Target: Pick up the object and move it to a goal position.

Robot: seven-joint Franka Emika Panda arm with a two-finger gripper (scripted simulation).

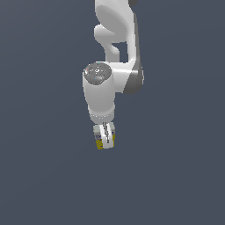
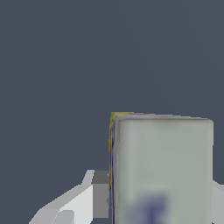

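The object [image 1: 99, 139] is a small carton, white above and yellow at its lower end, held under the white arm's wrist in the exterior view. My gripper [image 1: 105, 141] is shut on it, one white finger [image 1: 105, 136] running down its near face. The wrist view is filled by the carton's pale face [image 2: 162, 166] with blurred blue lettering and a thin yellow edge. A grey-padded finger [image 2: 99, 192] presses its side; the other finger barely shows at the frame's edge. No goal marker shows in either view.
Plain dark blue-grey ground surrounds the arm in both views. The arm's white links [image 1: 115, 39] rise out of the exterior view's upper edge. No other objects show.
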